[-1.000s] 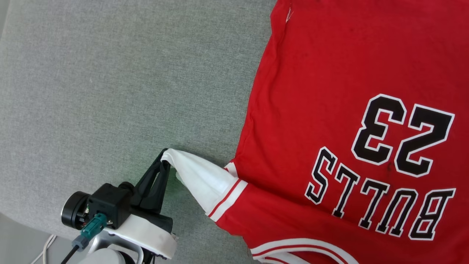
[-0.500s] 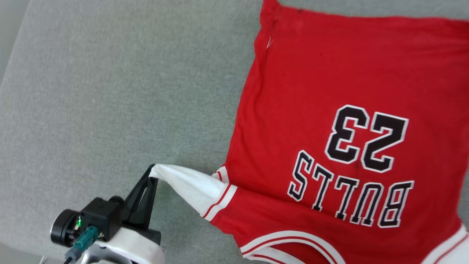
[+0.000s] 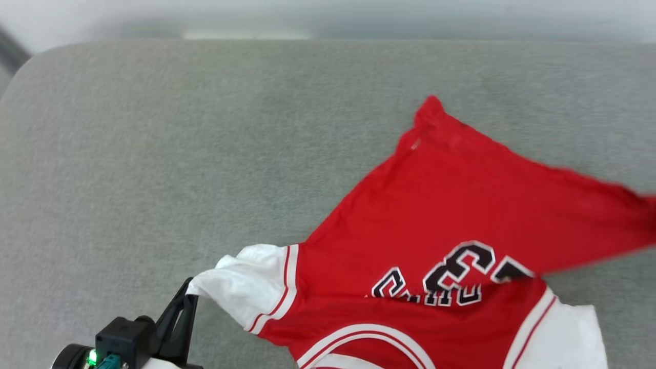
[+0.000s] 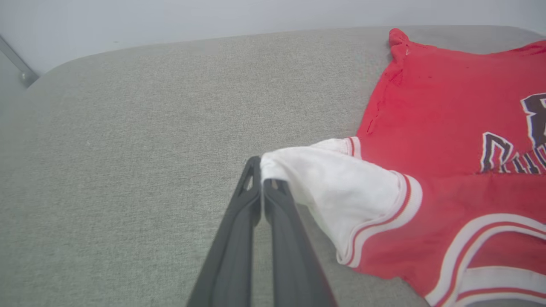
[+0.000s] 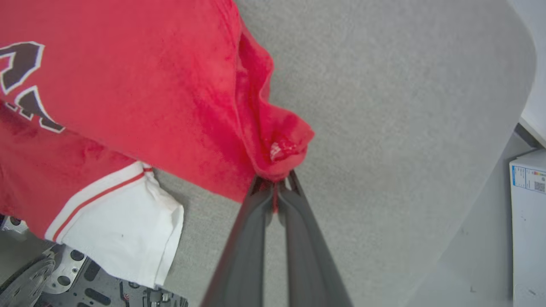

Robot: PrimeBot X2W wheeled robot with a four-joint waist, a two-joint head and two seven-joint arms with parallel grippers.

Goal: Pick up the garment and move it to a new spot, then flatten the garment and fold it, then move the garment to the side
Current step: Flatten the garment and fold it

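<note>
the red jersey t-shirt [image 3: 451, 205] lies rumpled on the grey fabric surface [image 3: 154, 154], number side up, with a fold across the chest hiding part of the black 23 [image 3: 461, 266] and the lettering. the left gripper [image 4: 261, 170] has its fingers clenched on the tip of a white sleeve [image 4: 341, 187]. the right gripper [image 5: 275, 181] has its fingers pinched on a bunched red hem corner. a white box [image 5: 529, 221] stands beyond the surface's edge.

The soft grey cloth tabletop [image 3: 154, 154] is wide and flat, with round corners. Behind it is a pale wall [image 4: 170, 17]. A thin dark bar [image 4: 17, 64] slants by the far corner. Past the tabletop's edge is a white box [image 5: 529, 221] with a little blue label, beside a grey floor [image 5: 469, 273].
</note>
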